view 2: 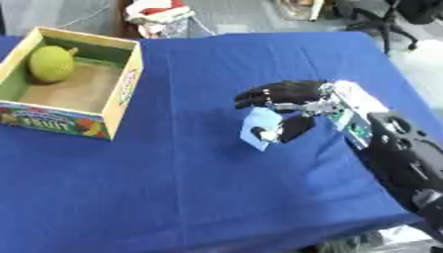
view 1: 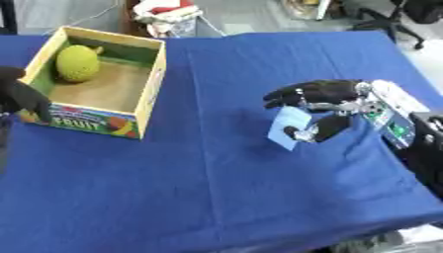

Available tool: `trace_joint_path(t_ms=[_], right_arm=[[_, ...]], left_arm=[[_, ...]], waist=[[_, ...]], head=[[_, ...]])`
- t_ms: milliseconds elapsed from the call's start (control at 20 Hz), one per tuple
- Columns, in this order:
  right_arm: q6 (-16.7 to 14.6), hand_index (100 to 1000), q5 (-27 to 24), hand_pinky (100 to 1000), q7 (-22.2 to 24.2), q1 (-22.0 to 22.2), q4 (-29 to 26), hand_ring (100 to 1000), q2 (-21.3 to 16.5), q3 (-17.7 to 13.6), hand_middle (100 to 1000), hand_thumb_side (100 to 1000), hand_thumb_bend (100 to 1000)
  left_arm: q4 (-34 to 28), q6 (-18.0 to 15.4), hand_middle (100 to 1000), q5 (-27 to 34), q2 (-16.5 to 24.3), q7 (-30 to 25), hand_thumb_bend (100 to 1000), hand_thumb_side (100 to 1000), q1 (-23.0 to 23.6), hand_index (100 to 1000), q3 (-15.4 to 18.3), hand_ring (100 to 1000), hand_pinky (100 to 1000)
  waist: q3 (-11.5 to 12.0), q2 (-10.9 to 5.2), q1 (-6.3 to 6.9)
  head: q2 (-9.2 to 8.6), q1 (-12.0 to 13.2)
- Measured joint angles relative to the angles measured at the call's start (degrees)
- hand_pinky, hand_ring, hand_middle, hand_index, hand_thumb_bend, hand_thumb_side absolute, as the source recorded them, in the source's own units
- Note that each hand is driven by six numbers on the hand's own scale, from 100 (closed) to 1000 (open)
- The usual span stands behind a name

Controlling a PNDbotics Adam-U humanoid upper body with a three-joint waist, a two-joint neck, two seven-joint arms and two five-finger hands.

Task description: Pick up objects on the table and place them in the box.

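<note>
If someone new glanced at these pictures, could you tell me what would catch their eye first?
Probably the right hand, right of centre on the blue tablecloth, its fingers open over a light blue flat object. Next, the open fruit box at the far left, with a yellow-green round fruit inside. The left hand shows dark at the left edge.

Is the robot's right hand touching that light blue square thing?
Not touching yet. The left eye view shows the right hand with its fingers and thumb open over the light blue square thing, not pinching it.
</note>
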Motion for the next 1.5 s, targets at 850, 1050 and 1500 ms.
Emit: trace_joint_path(t_ms=[850, 1050, 1500], right_arm=[[-2.04, 1000, 9.61, 886, -2.04, 0.92, -0.65, 995, 0.53, 1.00, 1000, 834, 100], [-2.82, 1000, 11.08, 886, -2.82, 1.11, 0.39, 996, 0.57, -0.01, 1000, 828, 100], [-4.52, 1000, 12.54, 667, -4.52, 1.08, 1.64, 807, 1.04, -0.70, 978, 516, 100]], left_arm=[[0.01, 0.15, 387, -0.28, 0.00, 0.25, 100, 739, 0.02, 691, 0.00, 492, 380], [0.01, 0.12, 386, -0.35, 0.00, 0.30, 100, 738, 0.02, 690, 0.00, 492, 380], [0.01, 0.04, 386, -0.44, 0.00, 0.40, 100, 736, 0.02, 689, 0.00, 491, 379]], waist=[[-0.02, -0.01, -0.13], [-0.04, -0.01, 0.04], [-0.04, -0.01, 0.18]], head=[[0.01, -0.03], [0.01, -0.03], [0.01, -0.09]])
